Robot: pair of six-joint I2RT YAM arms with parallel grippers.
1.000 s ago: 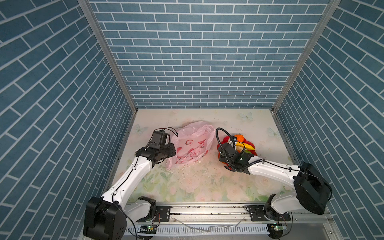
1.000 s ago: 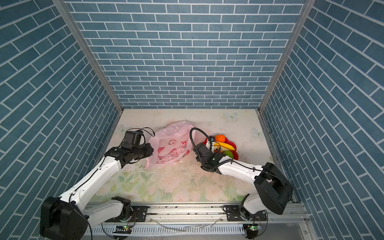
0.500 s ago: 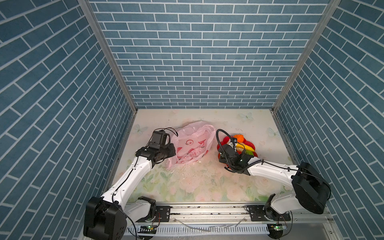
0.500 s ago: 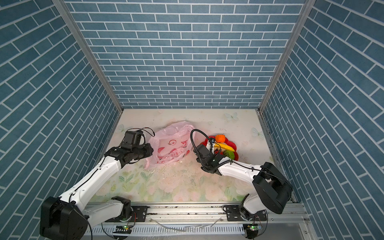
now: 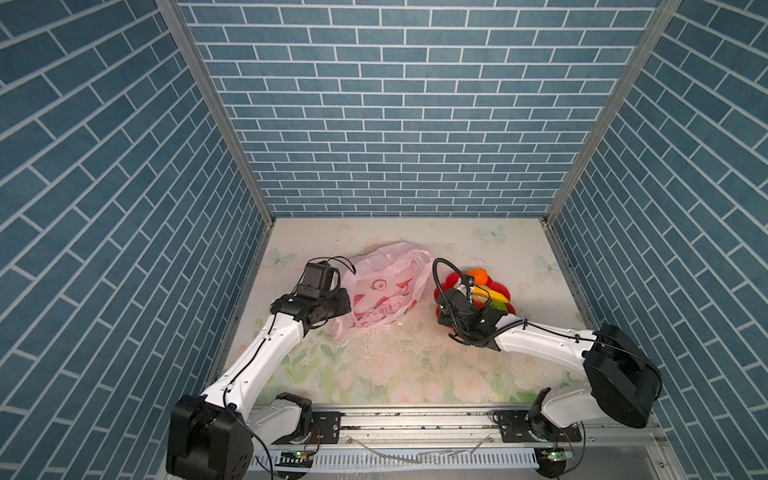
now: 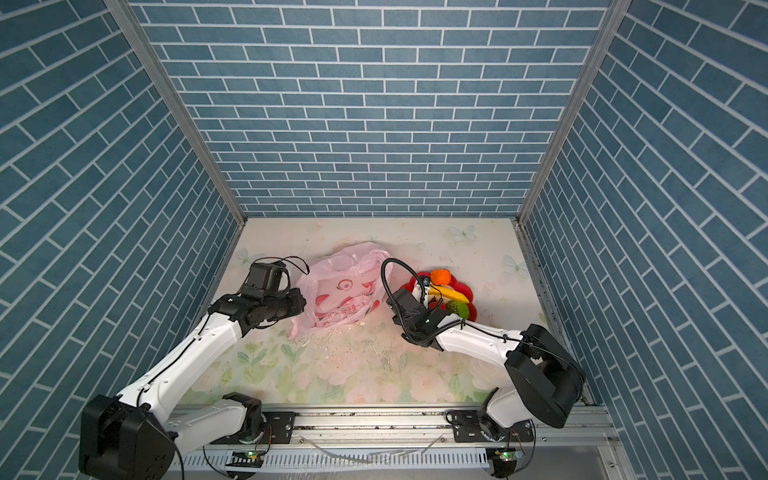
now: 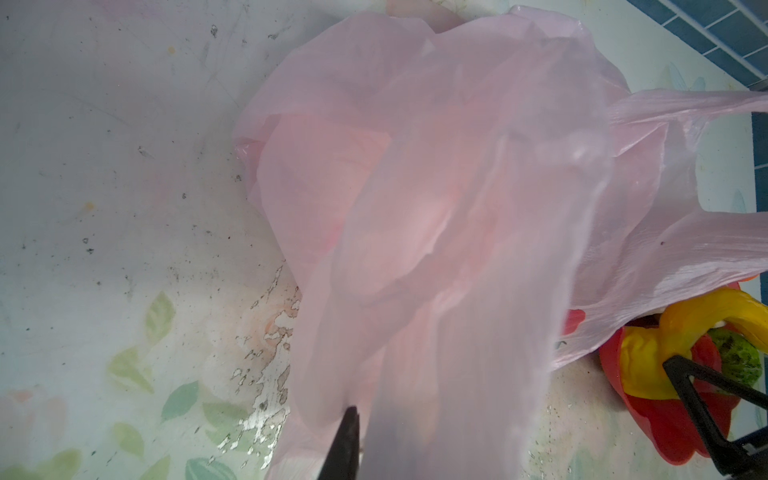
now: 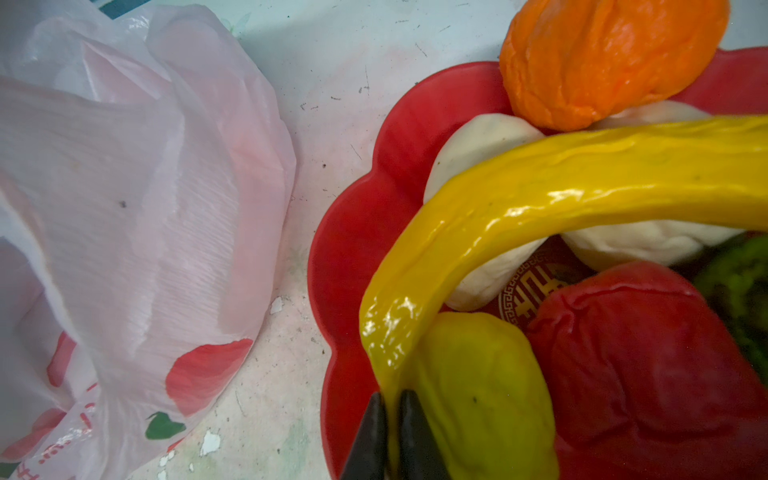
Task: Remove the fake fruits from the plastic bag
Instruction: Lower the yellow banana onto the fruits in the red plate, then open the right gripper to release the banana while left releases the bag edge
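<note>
Plastic bag [image 5: 386, 291] first: thin, translucent pink film with two handles and red fruit pictures. It is slumped on the pale floral-printed tabletop [image 5: 395, 365] directly ahead of the left claw [image 5: 337, 306]. That claw is pressed together on the bag's near edge. The left wrist view shows the film rising over one dark finger [image 7: 348, 440] (its partner is hidden behind the plastic). Whether anything lies inside cannot be told through the blurred film.

Rightward, just beside the bag, sits one red flower-shaped plastic dish [image 8: 361, 232], under and ahead of the right claw [image 8: 392, 415]. Seven fake fruits [image 6: 451, 296] lie in it:
- one long yellow banana [image 8: 582, 187]
- one crumpled orange fruit [image 8: 602, 62]
- two cream fruits [image 8: 478, 145]
- one round yellow fruit [image 8: 478, 395]
- one red fruit [image 8: 644, 353]
- one textured green fruit [image 8: 739, 282]

The right claw pinches the banana's tip between its two black fingers. The banana arches away from the claw over the cream fruits. The yellow fruit lies right beside the claw, and the orange fruit sits farthest from it, at the dish's rim.

Both top views plainly show only the orange fruit, the banana and the green fruit, since the right arm covers much of the dish. The right wrist view also shows the yellow and red fruits and a gold emblem [image 8: 532, 291] on the dish's floor. The left wrist view catches the dish, banana and yellow, red and green fruits past the bag's handles.
</note>
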